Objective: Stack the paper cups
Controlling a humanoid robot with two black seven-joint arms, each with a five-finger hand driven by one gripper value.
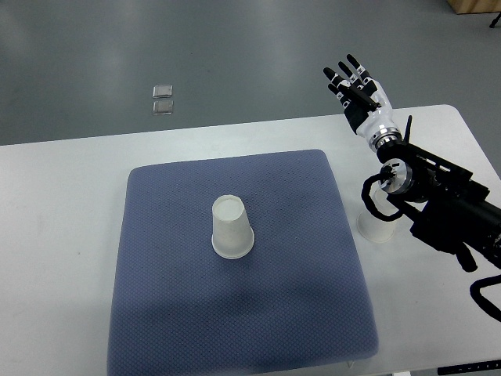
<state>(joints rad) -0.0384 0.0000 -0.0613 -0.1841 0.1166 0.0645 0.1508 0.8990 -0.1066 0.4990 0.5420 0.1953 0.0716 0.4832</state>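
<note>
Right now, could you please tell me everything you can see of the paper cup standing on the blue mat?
The paper cup is plain white, apparently thin paper, and stands upside down: its closed base faces up and its wider rolled rim rests on the blue mat. It sits upright near the mat's middle, with no visible dents. Only the mat touches it. The right hand is well away, raised beyond the table's far right edge with fingers spread, holding nothing.

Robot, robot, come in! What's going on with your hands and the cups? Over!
Right hand open, raised past the table's far edge, holding nothing. One paper cup upside down on the blue mat; second cup half hidden under right arm. Left arm unseen.
</note>
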